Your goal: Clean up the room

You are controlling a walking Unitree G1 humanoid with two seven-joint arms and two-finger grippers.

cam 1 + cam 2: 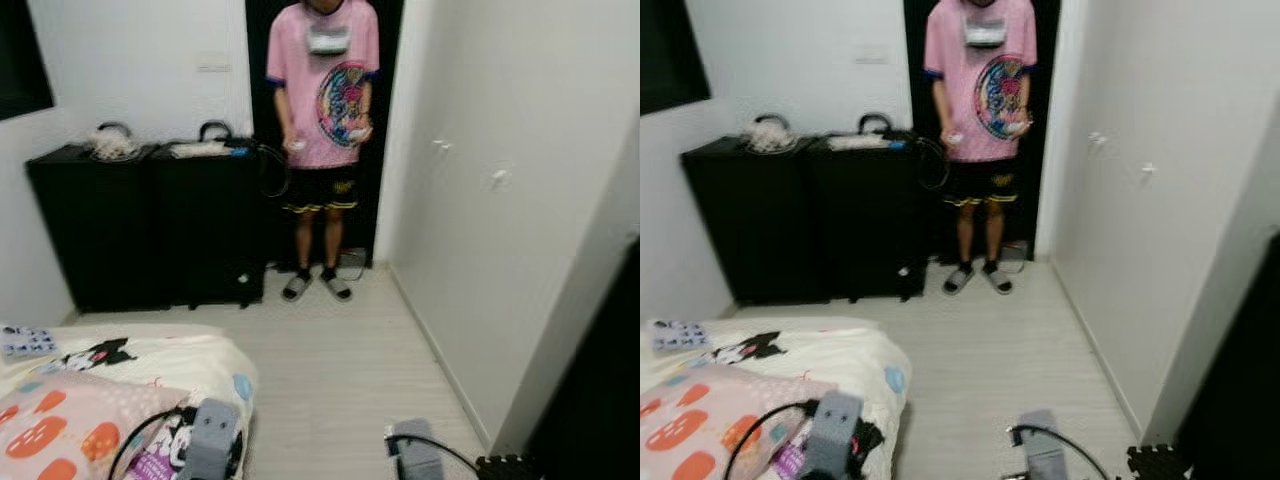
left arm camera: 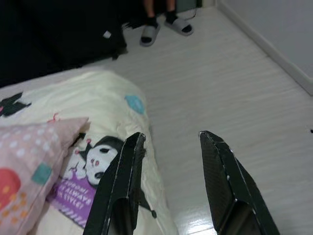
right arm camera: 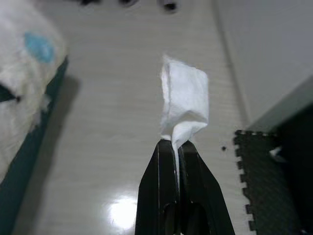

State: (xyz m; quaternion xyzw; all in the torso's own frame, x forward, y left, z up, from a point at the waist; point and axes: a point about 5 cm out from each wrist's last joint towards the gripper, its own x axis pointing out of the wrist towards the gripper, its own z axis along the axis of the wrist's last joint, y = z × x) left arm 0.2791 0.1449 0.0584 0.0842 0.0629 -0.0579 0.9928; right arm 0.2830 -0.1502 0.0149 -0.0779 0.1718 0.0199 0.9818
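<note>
Crumpled white tissue pinched between the pressed-together black fingers of the right gripper, held above the pale wooden floor.

Nearest, the left gripper hangs with its fingers spread over the edge of the cream cartoon-print bed cover, beside a pink pillow with red and teal shapes. A dark foam mat with a toothed edge lies by the white wardrobe wall. Farther off, two black cabinets stand against the back wall, and a person in a pink printed T-shirt, black shorts and grey slippers stands in the dark doorway.
</note>
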